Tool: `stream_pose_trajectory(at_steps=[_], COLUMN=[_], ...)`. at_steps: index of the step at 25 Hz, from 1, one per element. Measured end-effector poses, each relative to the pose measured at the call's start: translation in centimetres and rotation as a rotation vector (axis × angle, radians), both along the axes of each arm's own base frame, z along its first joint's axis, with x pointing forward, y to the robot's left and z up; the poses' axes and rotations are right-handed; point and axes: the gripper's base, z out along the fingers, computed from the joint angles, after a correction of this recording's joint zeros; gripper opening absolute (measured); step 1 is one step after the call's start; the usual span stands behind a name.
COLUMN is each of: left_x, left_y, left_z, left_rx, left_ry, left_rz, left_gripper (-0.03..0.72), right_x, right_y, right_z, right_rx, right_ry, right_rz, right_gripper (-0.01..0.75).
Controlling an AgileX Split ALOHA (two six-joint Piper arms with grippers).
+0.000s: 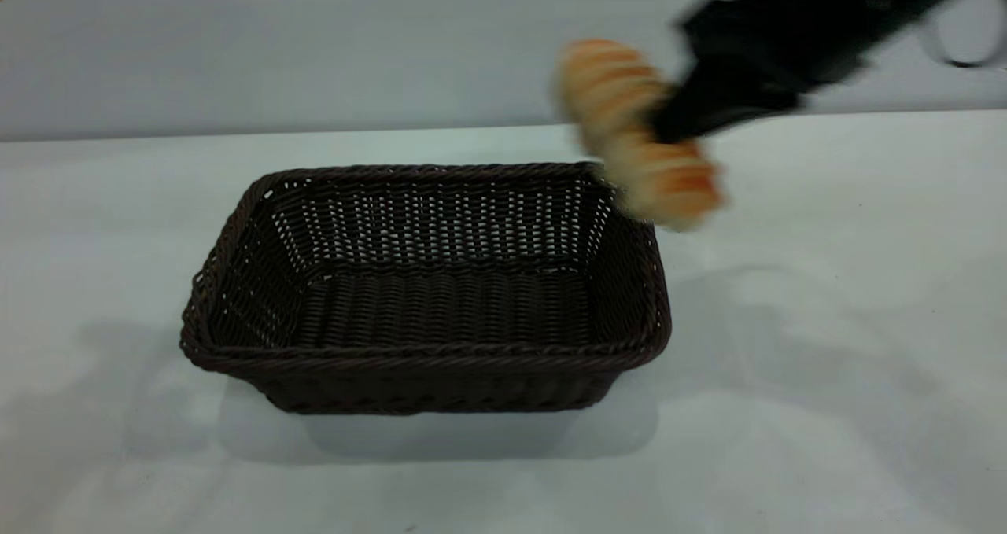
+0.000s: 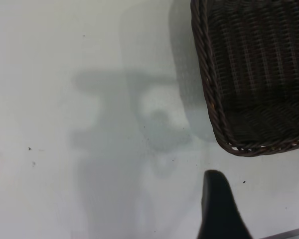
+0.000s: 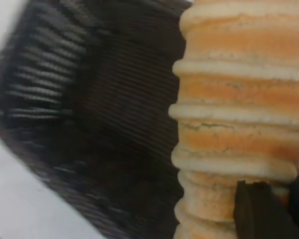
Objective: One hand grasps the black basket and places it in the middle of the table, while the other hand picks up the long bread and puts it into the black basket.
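Observation:
The black basket (image 1: 425, 361) stands empty in the middle of the white table (image 1: 826, 408). My right gripper (image 1: 669, 121) is shut on the long bread (image 1: 629, 125) and holds it in the air above the basket's far right corner. In the right wrist view the ridged golden and cream bread (image 3: 239, 99) fills the right of the frame, with the gripper (image 3: 276, 196) clamped on it and the basket's inside (image 3: 119, 109) at the left. My left gripper (image 2: 261, 209) is open and empty over bare table, apart from a corner of the basket (image 2: 254, 74); one finger (image 2: 217, 209) shows.
The table is bare white with a few tiny dark specks (image 2: 29, 148) and soft shadows of the arms. A grey wall (image 1: 315, 46) stands behind the table's far edge. A thin cable loop (image 1: 964, 38) hangs by the right arm.

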Motion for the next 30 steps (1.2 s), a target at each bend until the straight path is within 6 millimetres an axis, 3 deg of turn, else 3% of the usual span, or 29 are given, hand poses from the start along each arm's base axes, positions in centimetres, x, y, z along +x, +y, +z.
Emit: stream_pose_trajectory(at_steps=[3, 6, 12, 15, 18, 21, 25, 27, 30], left_x=[0.0, 0.0, 0.0, -0.1, -0.4, -0.8, -1.4, -1.9, -3.3], left_y=[0.0, 0.0, 0.0, 0.0, 0.1, 0.2, 0.5, 0.9, 1.9], left_z=[0.0, 0.0, 0.0, 0.1, 0.6, 1.3, 1.8, 2.1, 3.3], left_rx=[0.000, 0.001, 0.001, 0.000, 0.000, 0.000, 0.026, 0.059, 0.135], left_ry=[0.000, 0.000, 0.000, -0.004, -0.023, -0.049, -0.049, -0.042, -0.054], left_rz=[0.000, 0.000, 0.000, 0.000, 0.002, 0.002, 0.016, 0.041, 0.107], left_gripper=[0.484, 0.484, 0.484, 0.484, 0.484, 0.484, 0.484, 0.484, 0.484], right_x=[0.1, 0.8, 0.9, 0.6, 0.9, 1.1, -0.3, -1.4, -3.2], right_y=[4.1, 6.0, 6.2, 5.6, 2.3, -3.0, -9.3, -10.9, -11.7], right_z=[-0.4, -1.8, -2.6, -2.1, -1.1, -0.3, 1.4, 2.9, 5.7], right_rx=[-0.008, -0.036, -0.034, -0.036, -0.091, -0.233, -0.479, -0.563, -0.593], right_ry=[-0.050, -0.085, -0.065, -0.018, 0.073, 0.201, 0.359, 0.406, 0.421], right_rz=[0.050, 0.019, 0.006, 0.040, -0.004, -0.112, -0.239, -0.269, -0.294], right_gripper=[0.076, 0.149, 0.344, 0.370, 0.355, 0.334, 0.330, 0.329, 0.329])
